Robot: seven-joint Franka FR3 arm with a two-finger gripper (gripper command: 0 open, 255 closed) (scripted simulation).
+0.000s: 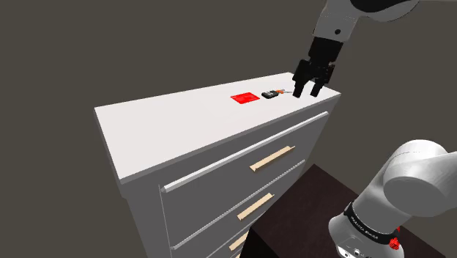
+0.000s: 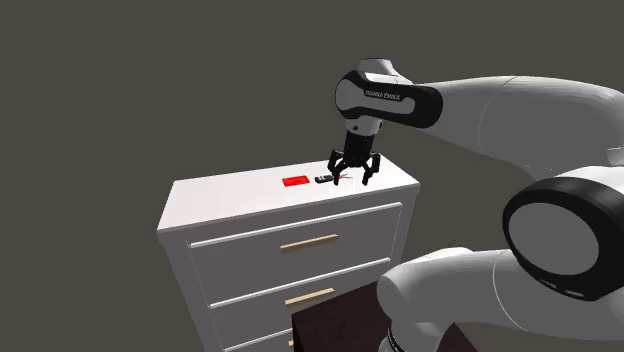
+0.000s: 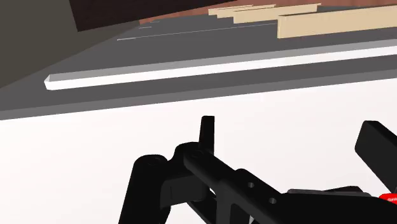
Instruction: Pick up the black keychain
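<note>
Small black keychain [image 1: 272,94]: flat red card [image 1: 244,97] just beside, spread empty black fingers [image 1: 317,86] opposite side. You centre over keychain, lower, close.

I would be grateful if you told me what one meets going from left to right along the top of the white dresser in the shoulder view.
Red card → black keychain → gripper, open above the right end of the dresser top.
</note>
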